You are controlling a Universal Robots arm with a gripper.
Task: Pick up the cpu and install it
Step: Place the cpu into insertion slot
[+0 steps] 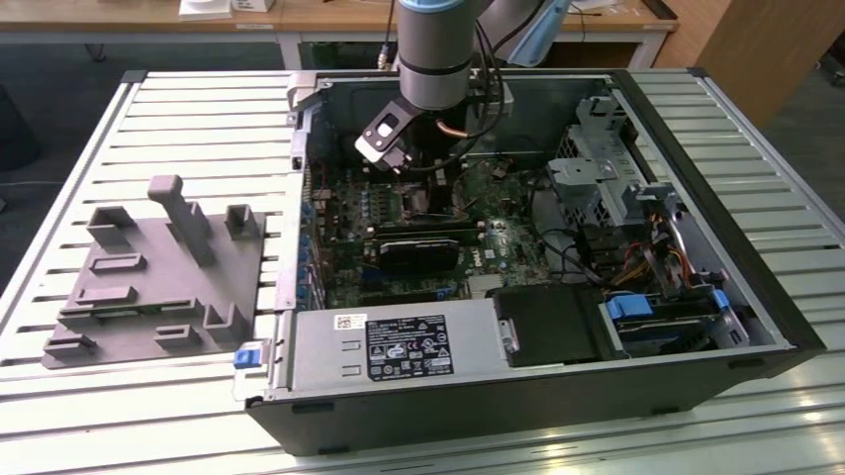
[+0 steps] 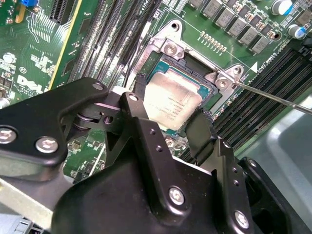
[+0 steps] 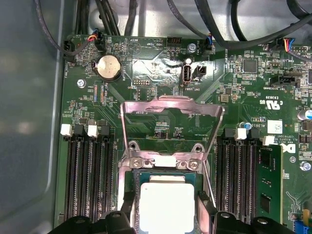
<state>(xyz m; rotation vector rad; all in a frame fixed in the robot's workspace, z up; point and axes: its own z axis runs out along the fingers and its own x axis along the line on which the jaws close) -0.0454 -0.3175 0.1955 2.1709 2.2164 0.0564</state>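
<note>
The gripper (image 2: 169,108) is open around 2 opposite edges of the cpu (image 2: 171,97), which lies inside the motherboard socket (image 2: 195,63), its load plate (image 3: 170,109) hinged open. The chip is probably light, rigid, slick-topped and fragile underneath, so the edges suit gripping.

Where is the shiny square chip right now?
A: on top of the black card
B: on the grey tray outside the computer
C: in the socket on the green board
C: in the second wrist view the cpu lies flat inside the socket on the green board.
</note>
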